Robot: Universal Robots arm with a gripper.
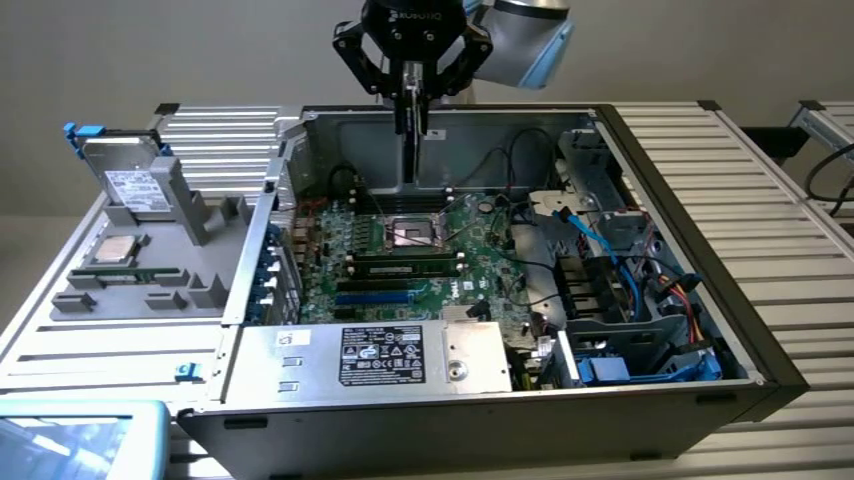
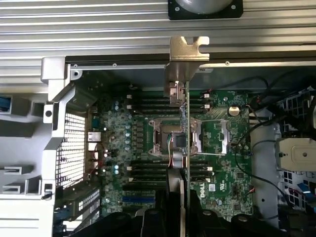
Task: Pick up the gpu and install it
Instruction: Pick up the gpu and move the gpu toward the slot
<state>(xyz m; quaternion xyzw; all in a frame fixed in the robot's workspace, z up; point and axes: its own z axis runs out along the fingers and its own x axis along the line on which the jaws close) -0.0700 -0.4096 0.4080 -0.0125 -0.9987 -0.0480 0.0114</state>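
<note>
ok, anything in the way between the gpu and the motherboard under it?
Nothing visible. The gpu hangs edge-on in the fingers over the open case, above bare motherboard near the CPU socket. The cables lie off to the exterior view's right.

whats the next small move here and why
Probably shift the tool to the exterior view's right and a little lower, with the gpu still crosswise to the blue slots. It grips the gpu above the board, and in the wrist view the gpu hangs over the cpu socket, not over those slots.
</note>
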